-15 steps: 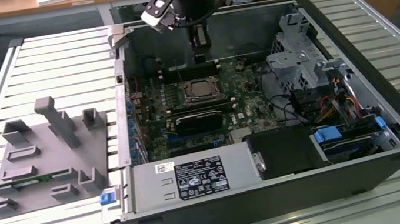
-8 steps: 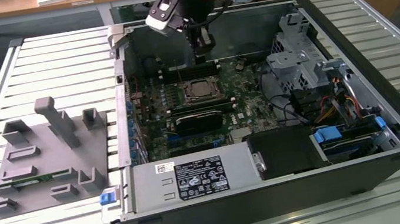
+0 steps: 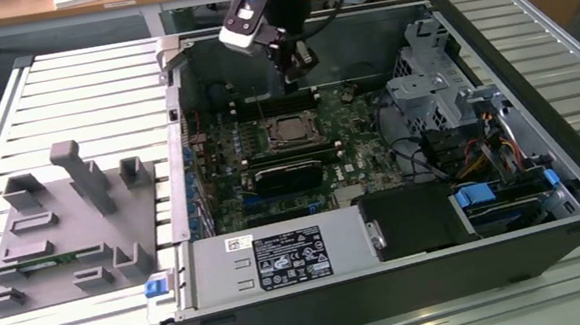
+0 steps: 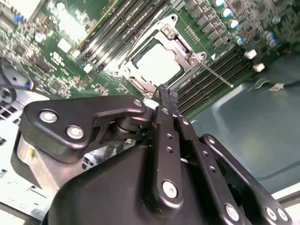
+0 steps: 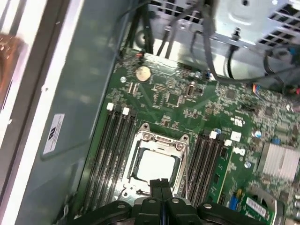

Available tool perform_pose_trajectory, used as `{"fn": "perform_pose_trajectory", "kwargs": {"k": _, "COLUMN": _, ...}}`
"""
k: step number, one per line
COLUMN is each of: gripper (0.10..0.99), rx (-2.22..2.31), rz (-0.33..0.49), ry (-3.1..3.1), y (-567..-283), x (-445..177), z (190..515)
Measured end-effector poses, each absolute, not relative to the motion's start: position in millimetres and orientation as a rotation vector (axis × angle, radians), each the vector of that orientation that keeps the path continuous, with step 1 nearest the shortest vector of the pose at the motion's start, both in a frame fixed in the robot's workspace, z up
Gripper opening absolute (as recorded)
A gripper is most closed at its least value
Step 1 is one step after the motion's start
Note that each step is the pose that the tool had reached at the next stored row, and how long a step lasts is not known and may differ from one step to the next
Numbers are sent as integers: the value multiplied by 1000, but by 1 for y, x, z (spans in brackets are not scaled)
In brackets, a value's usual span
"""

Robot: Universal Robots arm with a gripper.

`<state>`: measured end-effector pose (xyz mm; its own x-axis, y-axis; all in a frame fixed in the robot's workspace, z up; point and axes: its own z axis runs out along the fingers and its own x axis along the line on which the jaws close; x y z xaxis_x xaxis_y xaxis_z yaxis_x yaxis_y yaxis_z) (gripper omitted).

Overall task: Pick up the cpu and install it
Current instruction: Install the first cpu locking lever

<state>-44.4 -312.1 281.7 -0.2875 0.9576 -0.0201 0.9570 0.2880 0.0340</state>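
Slatted bench carrying an open case, a grey fixture at the exterior view's left. Inside, green board with cpu lying in its socket, frame open. Pincer hovering just above, tips pressed together, holding nothing. Best kept straight over the socket, clear of the thin lever and memory slots.

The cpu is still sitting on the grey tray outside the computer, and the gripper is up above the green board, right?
Not quite. The cpu already sits in the socket on the green board, as both wrist views show; it isn't on the grey tray. The gripper does hang above the board inside the computer case, fingers together and holding nothing.
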Motion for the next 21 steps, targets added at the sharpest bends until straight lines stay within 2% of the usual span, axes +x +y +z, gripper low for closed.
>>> {"fn": "perform_pose_trajectory", "kwargs": {"k": 21, "gripper": 106, "rx": 1486, "rz": 32, "ry": 2729, "y": -312, "x": -44, "z": 281}}
